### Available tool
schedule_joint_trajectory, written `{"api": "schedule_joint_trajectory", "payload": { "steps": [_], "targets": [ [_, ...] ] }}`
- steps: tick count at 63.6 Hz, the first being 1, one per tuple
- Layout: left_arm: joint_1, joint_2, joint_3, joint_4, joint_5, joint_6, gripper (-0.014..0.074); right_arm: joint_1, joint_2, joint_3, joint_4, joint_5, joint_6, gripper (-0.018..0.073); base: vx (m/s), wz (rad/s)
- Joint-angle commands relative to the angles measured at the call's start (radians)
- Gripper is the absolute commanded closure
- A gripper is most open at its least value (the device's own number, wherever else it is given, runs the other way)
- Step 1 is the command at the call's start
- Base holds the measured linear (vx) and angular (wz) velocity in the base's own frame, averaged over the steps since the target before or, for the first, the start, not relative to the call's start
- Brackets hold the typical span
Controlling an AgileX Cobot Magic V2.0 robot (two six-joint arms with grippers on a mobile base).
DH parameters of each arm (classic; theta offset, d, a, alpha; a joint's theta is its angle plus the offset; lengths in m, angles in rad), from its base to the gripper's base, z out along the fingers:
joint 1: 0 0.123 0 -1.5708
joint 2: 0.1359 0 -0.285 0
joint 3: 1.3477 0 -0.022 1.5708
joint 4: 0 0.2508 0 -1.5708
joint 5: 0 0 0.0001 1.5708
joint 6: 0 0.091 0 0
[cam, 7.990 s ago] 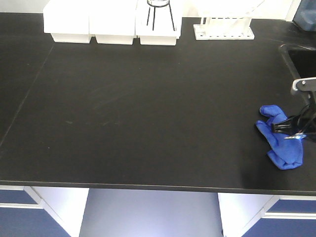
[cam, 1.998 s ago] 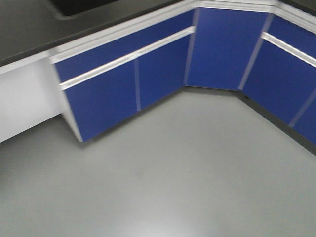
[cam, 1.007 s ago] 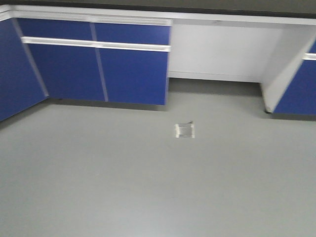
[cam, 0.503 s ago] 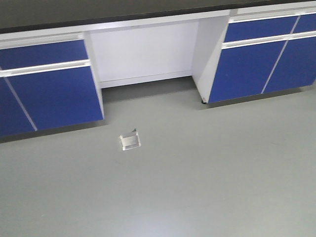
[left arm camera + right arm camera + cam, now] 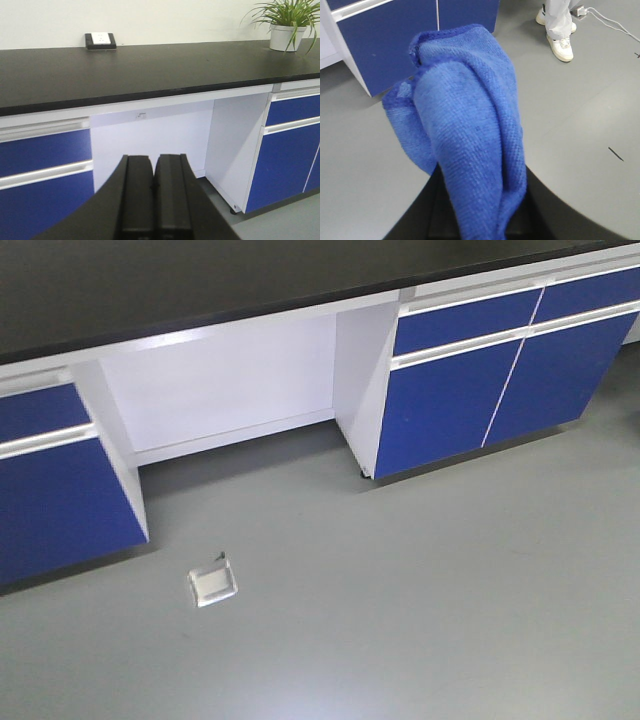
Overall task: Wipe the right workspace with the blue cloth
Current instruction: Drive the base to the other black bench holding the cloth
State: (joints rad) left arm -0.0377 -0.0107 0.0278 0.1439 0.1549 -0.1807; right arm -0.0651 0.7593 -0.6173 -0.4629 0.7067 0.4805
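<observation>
The blue cloth fills the right wrist view, bunched and pinched between the fingers of my right gripper, which is shut on it above the grey floor. My left gripper is shut with nothing between its black fingers and points at the right workspace, a wide matte black countertop carrying a small black-framed white socket box at its back edge. In the front view that countertop runs across the top. Neither gripper shows in the front view.
Blue cabinets flank a white knee recess under the counter. A small metal floor box sits on the grey floor. A potted plant stands at the counter's right end. A person's shoes stand behind.
The front view has swung from the first countertop across the floor. Over the last half second the cabinets and floor box have shifted left and down in frame as the counter draws closer.
</observation>
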Motion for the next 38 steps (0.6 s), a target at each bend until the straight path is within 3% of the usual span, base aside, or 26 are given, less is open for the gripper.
{"api": "schedule_joint_trajectory", "payload": {
  "steps": [1, 38],
  "targets": [
    [-0.005, -0.015, 0.03, 0.001, -0.083, -0.008, 0.0602, -0.001, -0.007, -0.03, -0.03, -0.059, -0.004, 0.0564, 0.37, -0.18],
    [-0.005, -0.015, 0.03, 0.001, -0.083, -0.008, 0.0602, -0.001, -0.007, -0.03, -0.03, -0.059, -0.004, 0.0564, 0.41, -0.07]
  ]
}}
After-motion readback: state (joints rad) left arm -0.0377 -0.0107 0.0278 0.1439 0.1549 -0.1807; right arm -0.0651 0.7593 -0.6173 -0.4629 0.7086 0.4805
